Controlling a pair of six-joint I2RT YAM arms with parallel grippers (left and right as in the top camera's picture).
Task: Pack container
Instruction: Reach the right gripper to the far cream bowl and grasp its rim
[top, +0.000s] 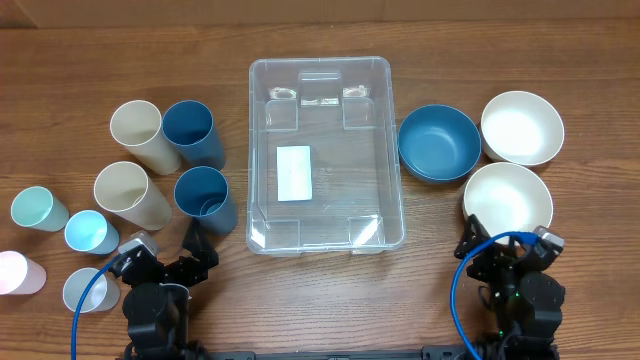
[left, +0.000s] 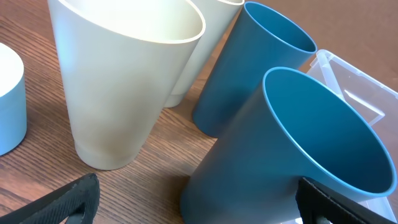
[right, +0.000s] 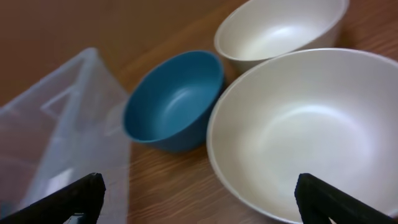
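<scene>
Nearest, the left gripper (top: 168, 250) and right gripper (top: 507, 240) sit at the table (top: 100, 60) edge, fingers (left: 68, 202) spread wide, holding nothing. Beyond them the container (top: 340, 190) stands mid-table between cups (top: 190, 135) and bowls (top: 438, 142): clear, rectangular, round-cornered. Only the overhead view shows its white base label (top: 294, 172); each wrist view catches one corner.

You can read no text, number or brand in any of these views. The only thing of this kind you have is the white label (top: 294, 172) on the base of the container (top: 345, 195). From overhead it is a plain white rectangle, and any print on it is too small to make out.
</scene>
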